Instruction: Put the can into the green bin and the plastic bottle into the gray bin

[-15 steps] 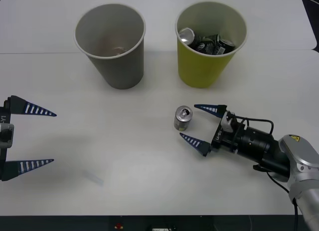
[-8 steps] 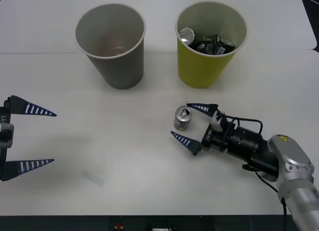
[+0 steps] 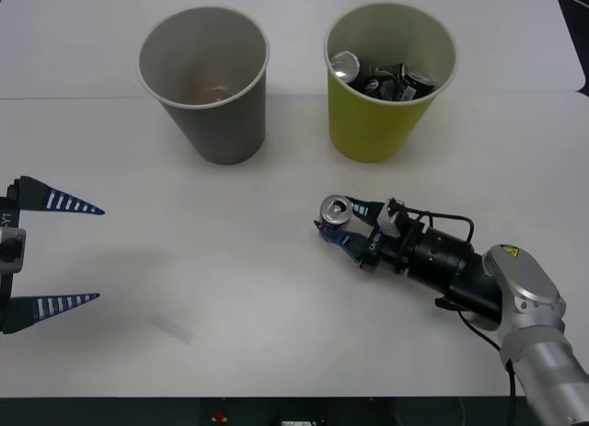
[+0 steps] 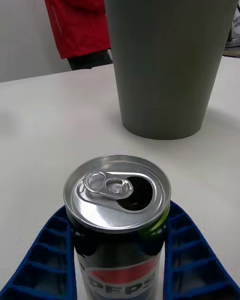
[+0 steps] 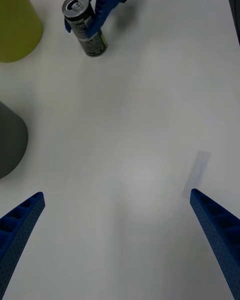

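The can [image 3: 337, 212] stands upright on the white table [image 3: 276, 288], in front of the green bin [image 3: 386, 86] and well apart from it. It is a small dark drink can with a silver top, its pull tab lying flat beside an open mouth, and the red, white and blue Pepsi mark shows on its body [image 4: 117, 220] in the right wrist view. The right gripper [image 3: 345, 225] is clamped on the can, one blue ribbed finger [image 4: 47, 255] pressed to each side. The lower part of the can is hidden behind the fingers in the front view and cut off in the right wrist view. The green bin already holds several dark cans, heaped so that their labels are hard to read. The gray bin [image 3: 207, 86] stands to its left; something pale lies at its bottom, too dim to tell. The left gripper [image 3: 51, 256] hangs over the table's left side, fingers spread wide, with nothing between them. A thin clear strip [image 5: 197, 172] lies on the table near it, too faint to identify.
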Controlling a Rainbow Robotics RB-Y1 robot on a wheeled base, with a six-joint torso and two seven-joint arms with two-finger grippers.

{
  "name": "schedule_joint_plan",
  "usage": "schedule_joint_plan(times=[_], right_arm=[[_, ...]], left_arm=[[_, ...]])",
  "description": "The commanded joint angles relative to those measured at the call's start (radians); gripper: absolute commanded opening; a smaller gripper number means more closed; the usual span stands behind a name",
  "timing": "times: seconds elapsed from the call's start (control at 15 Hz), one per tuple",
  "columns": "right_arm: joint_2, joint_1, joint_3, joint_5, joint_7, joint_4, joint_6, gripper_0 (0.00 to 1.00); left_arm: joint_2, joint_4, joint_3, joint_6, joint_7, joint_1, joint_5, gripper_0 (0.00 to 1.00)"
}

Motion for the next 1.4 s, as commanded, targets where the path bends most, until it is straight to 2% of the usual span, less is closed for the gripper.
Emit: schedule_joint_plan(times=[0.07, 0.4, 0.47, 0.67, 1.0, 1.4], right_arm=[[-0.001, 0.0, -0.008, 0.0, 0.002, 0.001, -0.011, 0.0], [-0.024, 0.001, -0.008, 0.002, -0.025, -0.022, -0.014, 0.0], [-0.037, 0.001, -0.003, 0.022, -0.072, -0.047, -0.019, 0.0], [-0.095, 0.04, -0.005, 0.109, -0.242, -0.203, -0.024, 0.0], [-0.164, 0.161, -0.028, 0.282, -0.575, -0.549, -0.008, 0.0], [-0.173, 0.281, -0.088, 0.51, -0.859, -0.858, -0.021, 0.0]], left_arm=[[0.0, 0.0, 0.0, 0.0, 0.0, 0.0, 0.0, 1.0], [0.0, 0.0, 0.0, 0.0, 0.0, 0.0, 0.0, 1.0], [0.0, 0.0, 0.0, 0.0, 0.0, 0.0, 0.0, 1.0], [0.0, 0.0, 0.0, 0.0, 0.0, 0.0, 0.0, 1.0], [0.0, 0.0, 0.0, 0.0, 0.0, 0.0, 0.0, 1.0], [0.0, 0.0, 0.0, 0.0, 0.0, 0.0, 0.0, 1.0]])
